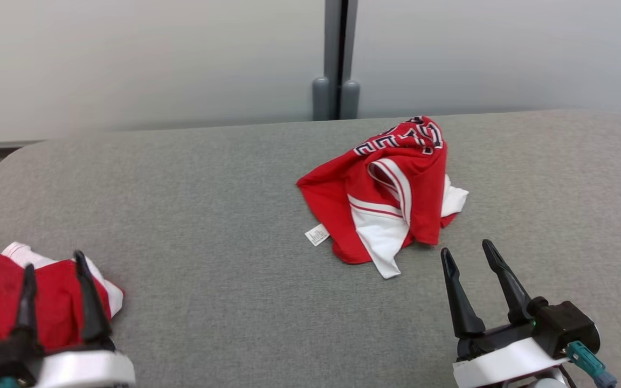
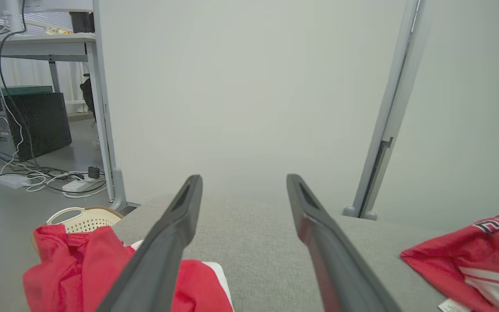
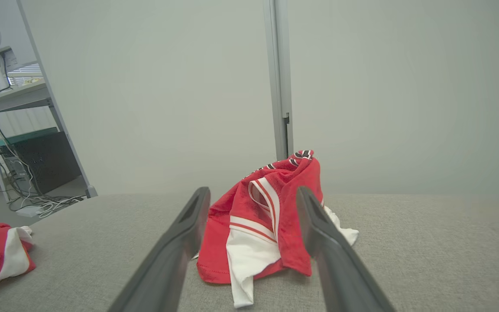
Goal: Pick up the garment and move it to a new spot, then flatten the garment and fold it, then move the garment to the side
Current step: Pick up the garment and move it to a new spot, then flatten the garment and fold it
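Red-and-white jersey [image 1: 391, 188]: lying crumpled right of centre on grey cushion [image 1: 208, 215]; probably handling light, limp, shifting; calling for pinching at raised upper fold. Left gripper [image 1: 54, 260], right gripper [image 1: 466, 247]: hanging spread, holding nothing.

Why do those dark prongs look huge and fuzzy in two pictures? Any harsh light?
Head view: soft, even light, no glare; the crumpled red-and-white jersey lies sharp with a faint shadow. Left wrist view: the left pincer sits close to a wide lens, so it looms large and soft-edged, and the grey partition post leans. Right wrist view: the right pincer looms likewise.
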Tool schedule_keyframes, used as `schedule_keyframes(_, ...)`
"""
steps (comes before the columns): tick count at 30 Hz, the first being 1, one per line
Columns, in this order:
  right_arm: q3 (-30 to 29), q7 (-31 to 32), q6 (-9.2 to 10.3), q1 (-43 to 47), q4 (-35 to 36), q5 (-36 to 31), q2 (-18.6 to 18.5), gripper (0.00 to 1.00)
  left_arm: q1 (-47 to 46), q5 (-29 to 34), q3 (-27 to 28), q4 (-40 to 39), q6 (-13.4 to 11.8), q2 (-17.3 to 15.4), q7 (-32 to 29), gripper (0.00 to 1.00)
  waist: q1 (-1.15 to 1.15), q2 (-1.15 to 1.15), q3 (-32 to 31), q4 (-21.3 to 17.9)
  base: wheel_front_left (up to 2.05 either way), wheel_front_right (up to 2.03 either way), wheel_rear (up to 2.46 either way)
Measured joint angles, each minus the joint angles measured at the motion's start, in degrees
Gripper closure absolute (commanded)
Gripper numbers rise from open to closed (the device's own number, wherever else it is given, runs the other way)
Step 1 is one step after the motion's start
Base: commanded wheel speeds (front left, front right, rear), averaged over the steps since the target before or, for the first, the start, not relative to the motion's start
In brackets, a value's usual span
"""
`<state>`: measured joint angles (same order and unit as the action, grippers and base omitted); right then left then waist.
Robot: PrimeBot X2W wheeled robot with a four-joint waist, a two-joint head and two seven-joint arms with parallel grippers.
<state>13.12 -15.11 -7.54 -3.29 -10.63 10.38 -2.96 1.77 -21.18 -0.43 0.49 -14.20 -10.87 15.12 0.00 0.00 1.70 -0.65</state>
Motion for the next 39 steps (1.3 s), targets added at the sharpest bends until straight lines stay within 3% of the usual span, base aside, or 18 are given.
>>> schedule_keyframes(3, -1.0, 0.0, 0.00, 0.4, 0.0, -0.4, 0.1, 0.00, 4.2, 6.8, -0.4, -1.2, 1.4, 2.1, 0.0, 0.00, 0.00, 0.00, -0.7, -1.7, 0.00, 0.00, 0.00)
schedule_keyframes(5, -1.7, 0.0, 0.02, 1.3, -0.3, -0.5, 0.1, 0.00, 5.9, 8.8, -1.0, -1.5, 2.6, 4.6, 0.0, 0.00, 0.00, 0.00, -1.3, -2.4, 0.00, 0.00, 0.00)
schedule_keyframes(10, -1.0, 0.0, 0.02, 3.1, -1.0, -1.5, 0.1, 0.00, 10.4, 14.4, -4.7, 1.1, 6.1, 6.8, 0.0, 0.00, 0.00, 0.00, -3.2, -3.9, 0.00, 0.00, 0.00)
schedule_keyframes(31, -0.7, 0.0, 0.03, 4.2, -2.8, -2.0, 0.0, 0.00, 9.9, 15.7, -8.2, 4.4, 5.5, 8.0, 0.0, 0.00, 0.00, 0.00, -3.7, -2.7, 0.00, 0.00, 0.00)
schedule_keyframes(39, -1.7, 0.0, 0.04, -1.2, -10.3, -4.0, 0.0, 0.00, 7.0, 16.0, -10.7, 5.7, 6.7, 8.1, 0.0, 0.00, 0.00, 0.00, -1.0, 0.2, 0.00, 0.00, 0.00)
